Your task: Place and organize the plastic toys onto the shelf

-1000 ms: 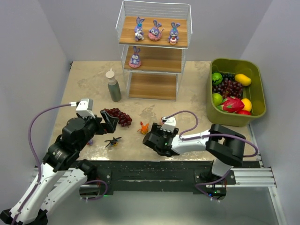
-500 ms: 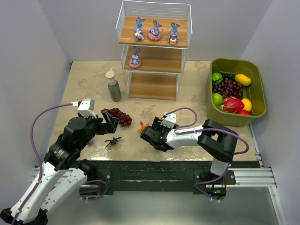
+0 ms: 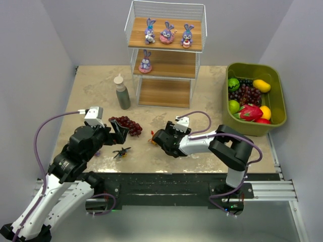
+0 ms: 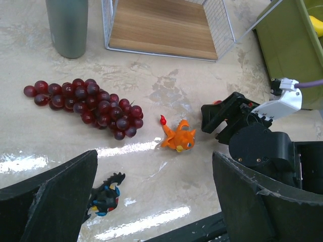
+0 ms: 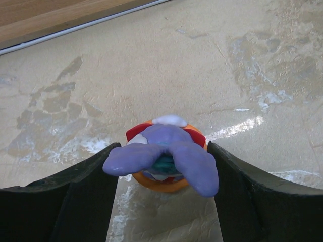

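Purple-blue, with long ears spread to either side and an orange ring at its foot, a bunny point(image 5: 169, 159) stands on the beige stone-patterned table point(image 3: 96, 85) right between the fingers of the right gripper point(image 5: 161, 151). The jaws sit close on both sides of it and the ear tips reach the inner edges of the fingers point(image 5: 86, 186), but it cannot be told whether the pads press on the toy or only flank it. Just to the left of that gripper lies the orange creature point(image 4: 179, 137), apart from it. The left gripper point(image 4: 154, 161) hangs above the table with its jaws spread wide and nothing held; the black bug point(image 4: 106, 194) lies beside its left finger. Behind these, a bunch of dark red grapes point(image 4: 86, 103) rests on the table, and a grey-green bottle point(image 3: 121, 92) stands upright beside the shelf point(image 3: 194, 38). Three more bunnies point(image 3: 167, 33) stand in a row on the shelf's top board, and another bunny point(image 3: 145, 61) stands at the left end of the middle board. A green bin point(image 3: 280, 96) of fruit sits at the right side of the table.
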